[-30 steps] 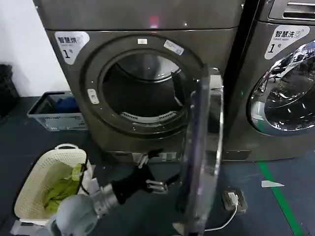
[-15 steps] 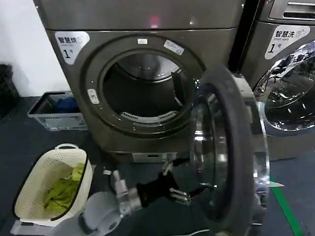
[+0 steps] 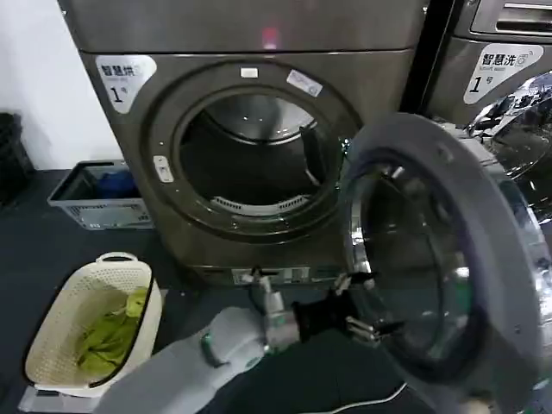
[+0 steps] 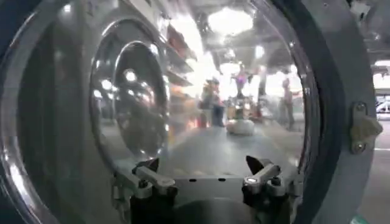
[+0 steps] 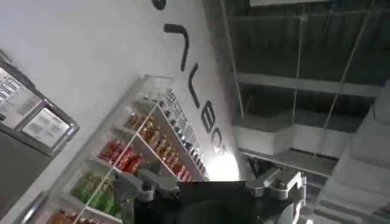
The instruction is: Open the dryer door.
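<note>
The bronze-grey dryer (image 3: 216,52) with a small white "1" label and a pink light fills the head view's upper left. Its round drum mouth (image 3: 250,159) stands uncovered. The dryer door (image 3: 448,259) hangs swung out to the right, inner side and glass bowl (image 4: 134,97) facing me. My left gripper (image 3: 366,307) reaches from the lower left to the door's inner rim, low on the side nearest the drum. That same left gripper (image 4: 204,164) is open with nothing between its fingers. My right gripper (image 5: 207,179) points up at a wall and ceiling, open.
A cream laundry basket (image 3: 60,319) with green cloth stands on the floor at the lower left. A grey crate (image 3: 86,211) sits left of the dryer. A second similar machine (image 3: 500,78) stands behind the open door. A white cable (image 3: 366,401) lies on the floor.
The door has swung farther out and to the right, turning its inner side toward me. My left arm has followed it to the right.
</note>
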Controlling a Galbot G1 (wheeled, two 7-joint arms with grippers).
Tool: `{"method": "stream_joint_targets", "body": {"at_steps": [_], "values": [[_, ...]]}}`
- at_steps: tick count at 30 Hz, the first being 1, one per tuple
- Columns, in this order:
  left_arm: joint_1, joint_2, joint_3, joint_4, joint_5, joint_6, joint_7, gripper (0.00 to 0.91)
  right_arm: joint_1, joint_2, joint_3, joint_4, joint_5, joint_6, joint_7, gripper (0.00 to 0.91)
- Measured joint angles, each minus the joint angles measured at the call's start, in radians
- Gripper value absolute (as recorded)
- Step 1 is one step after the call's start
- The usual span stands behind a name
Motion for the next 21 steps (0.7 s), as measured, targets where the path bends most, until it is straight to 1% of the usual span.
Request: {"method": "stream_joint_targets", "body": {"at_steps": [7,21], "values": [[-0.091,-0.073,0.062,0.098,0.0,-0.011,-0.001,0.907,-0.012,-0.003,0.037,-0.002,-0.004,0.003,-0.001,0.907],[-0.207,-0.204,0.115,0.231,0.007,-0.046,-0.004,0.907,-0.024,-0.006,0.066,0.003,-0.005,-0.003,-0.005,0.907]]}}
